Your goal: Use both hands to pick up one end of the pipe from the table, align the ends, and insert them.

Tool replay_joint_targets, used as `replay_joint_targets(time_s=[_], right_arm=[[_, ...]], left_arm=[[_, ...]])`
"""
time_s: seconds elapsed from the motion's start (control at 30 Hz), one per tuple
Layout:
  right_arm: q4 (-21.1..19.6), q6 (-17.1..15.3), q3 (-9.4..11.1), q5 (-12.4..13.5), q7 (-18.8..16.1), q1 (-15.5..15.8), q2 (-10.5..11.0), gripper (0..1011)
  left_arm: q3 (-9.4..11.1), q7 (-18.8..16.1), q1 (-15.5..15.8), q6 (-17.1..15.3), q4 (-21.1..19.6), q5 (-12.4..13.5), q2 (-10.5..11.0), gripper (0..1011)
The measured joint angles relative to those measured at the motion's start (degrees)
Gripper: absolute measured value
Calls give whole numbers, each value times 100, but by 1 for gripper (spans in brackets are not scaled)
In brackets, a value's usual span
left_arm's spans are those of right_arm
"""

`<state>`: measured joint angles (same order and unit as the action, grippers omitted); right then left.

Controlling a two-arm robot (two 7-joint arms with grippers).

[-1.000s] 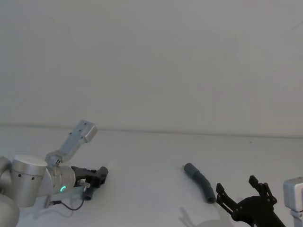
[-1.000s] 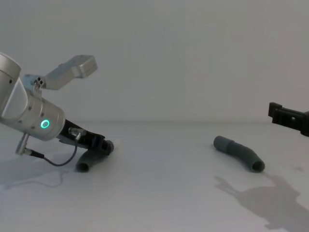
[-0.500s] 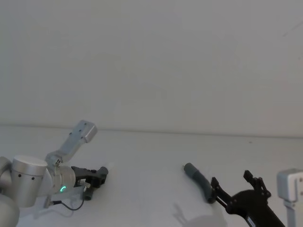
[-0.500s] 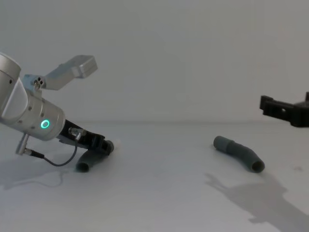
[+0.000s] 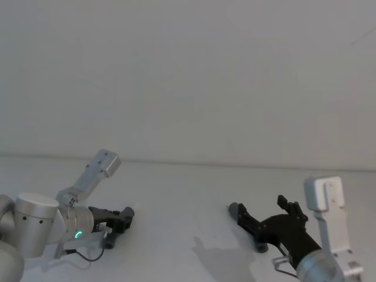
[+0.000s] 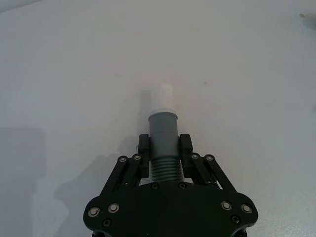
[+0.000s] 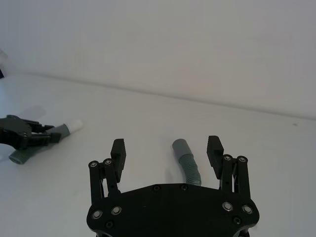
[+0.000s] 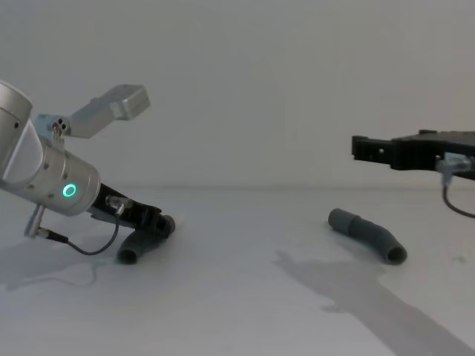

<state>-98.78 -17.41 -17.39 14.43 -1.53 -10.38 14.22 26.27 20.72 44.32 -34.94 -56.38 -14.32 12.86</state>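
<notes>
My left gripper (image 6: 163,148) is shut on the shorter dark grey pipe piece (image 6: 163,129), held low over the table (image 5: 176,194) at the left. Its white tip (image 6: 161,96) points away from the fingers, and its other end (image 8: 128,256) touches the table. The longer grey piece (image 8: 367,233) lies on the table at the right, its ribbed part showing in the right wrist view (image 7: 187,162). My right gripper (image 7: 167,147) hangs open above it, apart from it, one finger on either side of its line. In the head view the right gripper (image 5: 262,208) covers the middle of that piece (image 5: 234,208).
A plain white wall rises behind the table. The right arm's shadow (image 8: 349,289) falls on the surface in front of the longer piece. There is bare table between the two pipe pieces.
The right gripper has come in from the lower right, moving left and forward until it stands over the longer piece. The left gripper and its piece have not moved.
</notes>
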Motion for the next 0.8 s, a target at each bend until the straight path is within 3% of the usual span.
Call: replay_joint_targets(time_s=[0.4, 0.8], right_arm=[[624, -849, -154, -176, 216, -692, -325, 1002], [1542, -1007, -272, -350, 308, -1297, -618, 1002]], left_arm=[[0, 0, 0, -1, 0, 0, 1, 328], [0, 0, 0, -1, 0, 0, 1, 328]])
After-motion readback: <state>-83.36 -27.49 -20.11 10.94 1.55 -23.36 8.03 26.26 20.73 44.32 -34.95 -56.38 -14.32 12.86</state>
